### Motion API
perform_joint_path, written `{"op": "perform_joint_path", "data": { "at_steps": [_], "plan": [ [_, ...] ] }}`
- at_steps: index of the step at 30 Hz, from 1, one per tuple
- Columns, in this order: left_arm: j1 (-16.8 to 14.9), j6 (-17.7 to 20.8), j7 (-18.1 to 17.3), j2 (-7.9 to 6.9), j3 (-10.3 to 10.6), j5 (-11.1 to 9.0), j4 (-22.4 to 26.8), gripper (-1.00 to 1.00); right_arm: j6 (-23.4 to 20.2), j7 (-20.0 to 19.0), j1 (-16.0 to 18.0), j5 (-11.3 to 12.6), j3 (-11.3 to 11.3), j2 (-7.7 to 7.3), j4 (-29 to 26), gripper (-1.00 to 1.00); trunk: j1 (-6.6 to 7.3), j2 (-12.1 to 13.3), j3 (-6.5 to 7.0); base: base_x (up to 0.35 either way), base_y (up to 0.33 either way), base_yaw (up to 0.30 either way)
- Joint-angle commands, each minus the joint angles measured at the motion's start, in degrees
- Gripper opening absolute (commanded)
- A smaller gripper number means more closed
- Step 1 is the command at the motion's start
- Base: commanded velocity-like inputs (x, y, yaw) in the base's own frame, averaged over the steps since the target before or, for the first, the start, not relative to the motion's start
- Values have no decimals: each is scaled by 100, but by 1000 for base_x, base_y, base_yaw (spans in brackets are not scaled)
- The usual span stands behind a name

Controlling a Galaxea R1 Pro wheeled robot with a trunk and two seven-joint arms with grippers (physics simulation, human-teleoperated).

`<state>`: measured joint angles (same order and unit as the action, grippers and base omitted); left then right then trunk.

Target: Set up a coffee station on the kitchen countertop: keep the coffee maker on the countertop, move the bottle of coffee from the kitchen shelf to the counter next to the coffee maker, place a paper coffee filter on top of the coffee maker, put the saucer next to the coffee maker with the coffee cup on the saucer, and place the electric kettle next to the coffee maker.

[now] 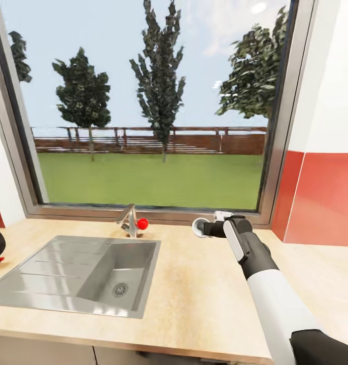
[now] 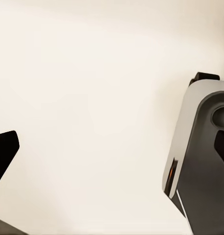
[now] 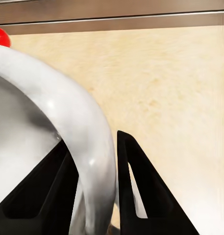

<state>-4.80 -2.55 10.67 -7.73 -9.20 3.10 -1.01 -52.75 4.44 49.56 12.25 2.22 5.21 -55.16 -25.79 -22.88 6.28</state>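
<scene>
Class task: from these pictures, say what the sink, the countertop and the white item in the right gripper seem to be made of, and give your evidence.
Sink: brushed steel, judging by its grey sheen.
Countertop: light wood or laminate; pale, mottled, matte.
White item: probably glazed ceramic, smooth and glossy with a highlight, pinched at its rim by the right gripper. Plastic cannot be excluded.

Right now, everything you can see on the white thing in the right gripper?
The coffee cup is small, plain white and glossy, ceramic-looking. It is held tipped on its side, its round opening facing the camera in the head view, above the countertop right of the faucet, below the window. The right wrist view shows the right gripper pinching the curved rim, one dark finger inside, one outside. Its handle can't be made out.
</scene>
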Motion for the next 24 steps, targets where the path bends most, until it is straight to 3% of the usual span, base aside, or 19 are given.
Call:
{"op": "perform_joint_path", "data": {
  "at_steps": [1, 10, 24],
  "plan": [
    [-4, -27, 14, 0, -45, 33, -12, 100, -16, 40, 1, 59, 6, -2, -4, -100, 1, -4, 3, -276, -142, 62],
    [-4, -27, 14, 0, -46, 25, -9, 100, -16, 40, 1, 63, 6, -2, -5, -100, 1, -4, 16, -314, -52, 36],
    [-4, -27, 14, -3, -53, 19, -4, 100, -41, 40, 1, 67, 6, 12, -8, -100, 1, -4, -22, -336, -1, 238]
  ]
}}
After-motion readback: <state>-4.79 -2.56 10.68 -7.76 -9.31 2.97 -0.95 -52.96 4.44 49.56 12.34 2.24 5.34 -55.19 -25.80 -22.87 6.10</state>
